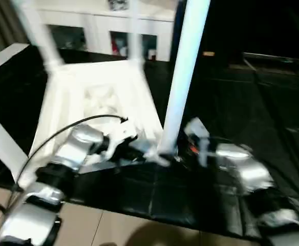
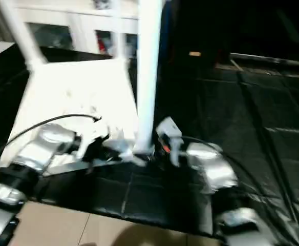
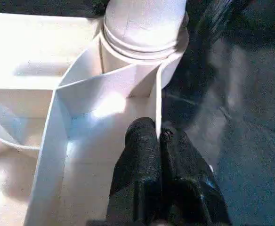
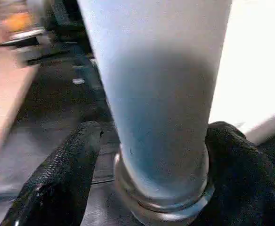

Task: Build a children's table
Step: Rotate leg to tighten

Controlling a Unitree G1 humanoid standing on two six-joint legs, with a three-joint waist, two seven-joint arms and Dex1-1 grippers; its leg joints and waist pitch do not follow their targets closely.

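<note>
Lying upside down on black mat (image 1: 226,102): white table top (image 1: 95,97), ribbed underside facing up. Standing upright in near corner socket (image 3: 144,44): white leg (image 1: 183,77); two more legs (image 1: 37,33) rising at far corners. Pinching top's thin edge wall just beside socket: left gripper (image 3: 158,141), fingers together on rim. Flanking leg base without visibly touching: right gripper (image 4: 156,160), fingers (image 4: 64,174) spread apart either side. Standing beyond: white glass-door cabinet (image 1: 98,31).

white cabinet (image 1: 95,28) behind — black table mat (image 1: 252,107)
</note>
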